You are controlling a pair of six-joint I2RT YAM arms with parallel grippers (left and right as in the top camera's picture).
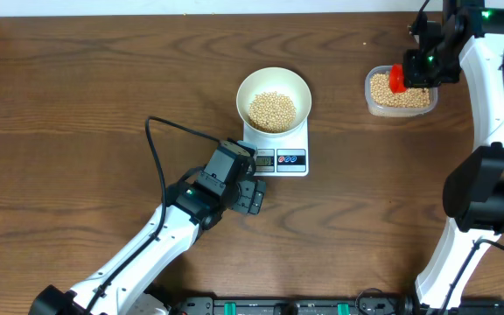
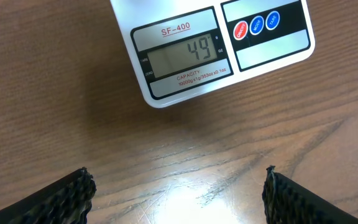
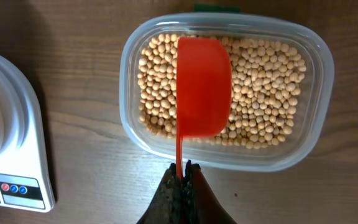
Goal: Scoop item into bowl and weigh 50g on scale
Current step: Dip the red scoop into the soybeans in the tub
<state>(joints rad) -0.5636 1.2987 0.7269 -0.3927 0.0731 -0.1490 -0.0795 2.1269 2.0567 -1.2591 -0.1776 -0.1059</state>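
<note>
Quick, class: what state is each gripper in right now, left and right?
Left gripper: open, holding nothing.
Right gripper: shut on the handle of the red scoop.

Grained slightly shiny wood table [image 1: 77, 105], glossy plastic scale [image 2: 210, 53], clear plastic tub [image 3: 319, 81], smooth plastic scoop [image 3: 204, 87]

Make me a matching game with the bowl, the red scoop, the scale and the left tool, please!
Things:
1. bowl
2. red scoop
3. scale
4. left tool

States:
A. open, holding nothing
B. shows 49
C. sits on the scale, with beans inside
D. held by the right tool above the clear tub

Pairs: 1-C, 2-D, 3-B, 4-A
</note>
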